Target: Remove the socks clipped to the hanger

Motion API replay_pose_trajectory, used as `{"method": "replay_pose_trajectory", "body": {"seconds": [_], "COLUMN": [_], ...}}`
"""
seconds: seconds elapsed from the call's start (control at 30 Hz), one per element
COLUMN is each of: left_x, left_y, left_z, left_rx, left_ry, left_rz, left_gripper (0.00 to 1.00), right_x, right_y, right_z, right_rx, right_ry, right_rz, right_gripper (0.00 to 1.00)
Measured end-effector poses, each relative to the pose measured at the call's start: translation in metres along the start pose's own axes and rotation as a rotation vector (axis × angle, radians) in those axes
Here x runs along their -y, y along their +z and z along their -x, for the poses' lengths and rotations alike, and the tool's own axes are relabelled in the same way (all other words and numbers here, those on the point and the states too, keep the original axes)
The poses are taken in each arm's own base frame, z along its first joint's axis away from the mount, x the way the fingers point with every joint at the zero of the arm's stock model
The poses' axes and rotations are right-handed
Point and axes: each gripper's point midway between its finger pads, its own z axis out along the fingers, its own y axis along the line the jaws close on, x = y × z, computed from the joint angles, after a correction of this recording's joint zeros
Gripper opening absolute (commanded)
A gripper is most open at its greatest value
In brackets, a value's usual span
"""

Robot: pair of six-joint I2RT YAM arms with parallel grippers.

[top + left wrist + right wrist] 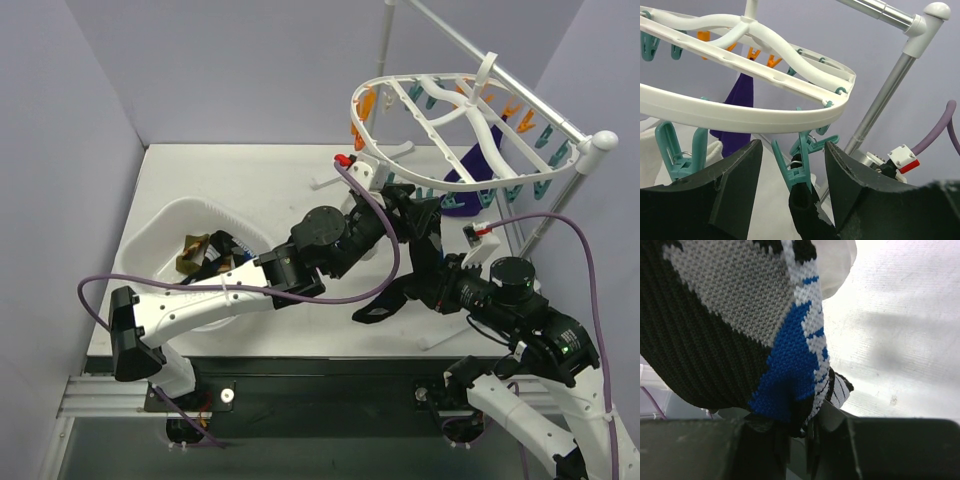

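At the left, a tub (195, 207) holds loose socks (190, 252), so part of the job looks done.

The step in hand appears to be freeing one black sock (807, 215) from its clip (799, 167). The left gripper (792, 147) is raised just under the near rim of the hanger (740, 117). Its jaws are spread, one on each side of the teal clip, and seem not to touch it. The sock hangs from that clip, straight down between the fingers.

To the right and lower, the right gripper (795, 435) is pressed together on the sock's patterned lower part, pinching the knit.

The next move probably calls for the left jaws to squeeze the clip's handles so it lets go. The right arm would meanwhile draw the sock down and away. The jaws need to centre on the handles, not on the fabric.

Space is tight:
- The hanger's rim sits just above the fingers.
- A neighbour clip (677, 152) dangles beside the left finger.
- The rack's pole (885, 95) rises close on the right.
- The two arms crowd each other under the ring, so a hard pull could swing the hanger.

A purple sock (462, 195) hangs clipped at the far side, yet to be taken.
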Motion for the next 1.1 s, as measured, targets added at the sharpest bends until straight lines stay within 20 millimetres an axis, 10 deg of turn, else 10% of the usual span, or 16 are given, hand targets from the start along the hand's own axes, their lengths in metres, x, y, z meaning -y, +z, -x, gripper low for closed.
{"method": "replay_pose_trajectory", "body": {"seconds": [0.4, 0.97, 1.1], "left_x": [0.000, 0.004, 0.006], "left_y": [0.011, 0.009, 0.008], "left_z": [-0.011, -0.016, -0.016], "left_rx": [-0.026, -0.058, -0.066], "left_ry": [0.033, 0.070, 0.070], "left_rz": [0.011, -0.023, -0.035], "left_gripper": [0.00, 0.00, 0.41], "right_x": [0.002, -0.015, -0.016], "right_y": [0.000, -0.004, -0.009], "right_z": [-0.002, -0.033, -0.035], "right_rx": [-0.009, -0.176, -0.174], "right_ry": [-0.008, -0.106, -0.118], "right_rz": [-0.005, 0.137, 0.151], "right_gripper": [0.00, 0.00, 0.00]}}
